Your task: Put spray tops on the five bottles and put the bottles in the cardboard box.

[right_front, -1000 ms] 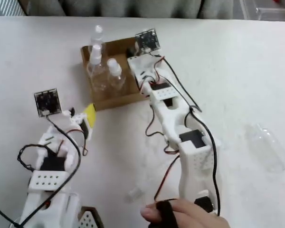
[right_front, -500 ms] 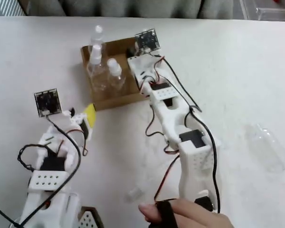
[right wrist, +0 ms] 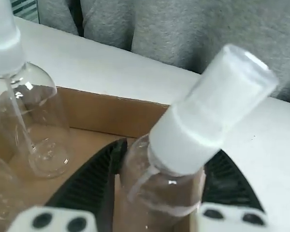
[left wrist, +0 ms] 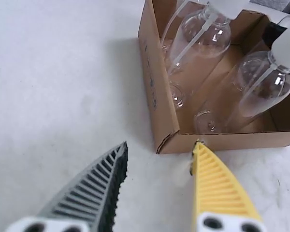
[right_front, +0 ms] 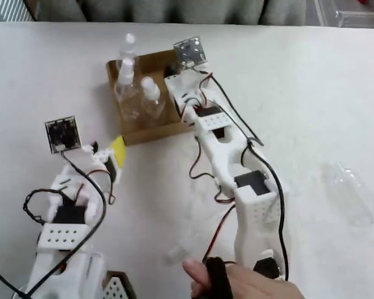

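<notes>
The cardboard box point(right_front: 151, 128) sits at the back of the table with clear bottles point(right_front: 127, 81) with white spray tops standing in it. My right gripper point(right wrist: 169, 150) is shut on a tilted bottle point(right wrist: 159, 193) with a white spray top point(right wrist: 208, 111), held over the box's right side. The right arm point(right_front: 202, 115) covers that part of the box from above. Short of the box's near corner point(left wrist: 166, 140), my left gripper point(left wrist: 160, 145) is open, its black and yellow fingers point(left wrist: 217, 188) holding nothing. Three of the standing bottles point(left wrist: 203, 38) show in the box point(left wrist: 152, 87).
One more clear bottle point(right_front: 354, 193) lies on the table at the right. A small clear cap point(right_front: 176, 253) lies near the front. A person's hand point(right_front: 237, 283) rests by the right arm's base. The left arm point(right_front: 68, 212) stands at the front left.
The right arm has shifted slightly to the left with its bottle. The person's hand has moved a little at the front edge. The left arm has kept still.
</notes>
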